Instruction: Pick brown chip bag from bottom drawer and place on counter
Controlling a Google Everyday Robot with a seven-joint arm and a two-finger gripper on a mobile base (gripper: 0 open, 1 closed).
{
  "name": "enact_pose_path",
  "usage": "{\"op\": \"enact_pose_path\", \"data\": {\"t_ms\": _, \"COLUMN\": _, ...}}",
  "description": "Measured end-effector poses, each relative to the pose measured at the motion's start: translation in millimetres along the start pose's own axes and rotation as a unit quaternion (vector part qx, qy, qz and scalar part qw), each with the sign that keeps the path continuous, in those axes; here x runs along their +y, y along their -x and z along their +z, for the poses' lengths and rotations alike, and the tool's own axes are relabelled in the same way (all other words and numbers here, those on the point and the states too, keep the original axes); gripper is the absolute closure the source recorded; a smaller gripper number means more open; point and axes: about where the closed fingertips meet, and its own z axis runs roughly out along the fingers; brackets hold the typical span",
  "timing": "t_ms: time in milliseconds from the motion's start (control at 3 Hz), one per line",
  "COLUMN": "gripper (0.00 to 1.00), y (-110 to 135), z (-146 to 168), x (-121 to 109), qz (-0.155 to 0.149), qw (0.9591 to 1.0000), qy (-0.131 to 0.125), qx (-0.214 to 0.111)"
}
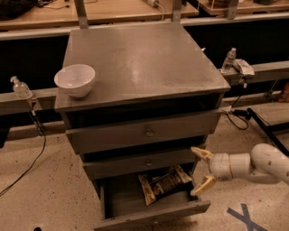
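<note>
The brown chip bag [163, 183] lies flat in the pulled-out bottom drawer [153, 215], towards its right side, with cream ends showing. My gripper [201, 171] is open, its two yellowish fingers spread, just to the right of the bag and above the drawer's right front corner. It touches nothing. The white arm reaches in from the right. The counter [140, 63], the grey cabinet top, holds a white bowl [75, 80] at its front left.
The two upper grey drawers [144, 133] are shut. A tan wooden bench [113, 10] runs behind. Small bottles stand on side rails at left [20, 87] and right [229, 59]. Cables lie on the speckled floor; blue tape [246, 217] marks the floor at right.
</note>
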Motion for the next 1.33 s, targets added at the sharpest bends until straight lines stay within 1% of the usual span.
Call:
{"op": "enact_pose_path", "data": {"t_ms": 333, "gripper": 0.0, "y": -36, "z": 22, "x": 1, "qz": 0.009, "qw": 0.9998, "qy": 0.005, "qx": -0.017}}
{"op": "enact_pose_path", "data": {"t_ms": 667, "gripper": 0.0, "y": -81, "z": 70, "x": 0, "qz": 0.032, "qw": 0.9994, "qy": 0.006, "qx": 0.008}}
{"op": "enact_pose_path", "data": {"t_ms": 1000, "gripper": 0.0, "y": -108, "z": 96, "x": -3, "qz": 0.048, "qw": 0.9981, "qy": -0.003, "qx": 0.038}}
{"op": "enact_pose_path", "data": {"t_ms": 1333, "gripper": 0.0, "y": -135, "z": 120, "x": -3, "qz": 0.073, "qw": 0.9953, "qy": -0.011, "qx": 0.063}}
